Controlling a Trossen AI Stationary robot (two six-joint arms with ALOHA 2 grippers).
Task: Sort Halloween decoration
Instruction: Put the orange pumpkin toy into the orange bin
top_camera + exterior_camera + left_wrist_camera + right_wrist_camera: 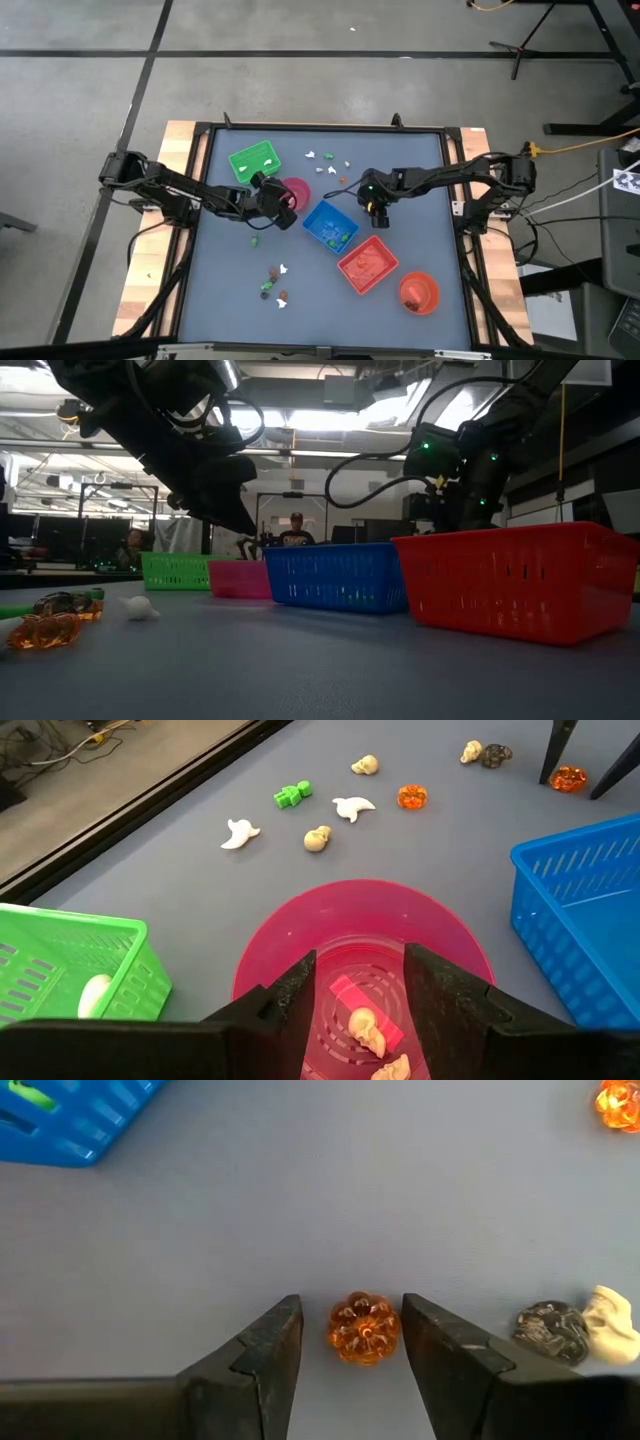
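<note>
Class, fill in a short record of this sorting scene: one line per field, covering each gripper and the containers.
Left gripper: open, over the pink bowl, skull trinkets inside
Right gripper: open, straddling an orange pumpkin on the table
Trays: green tray, blue tray, red tray
Other bowl: orange bowl

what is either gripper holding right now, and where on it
Nothing. The right gripper is open around an orange pumpkin; the left gripper is open over the pink bowl.
</note>
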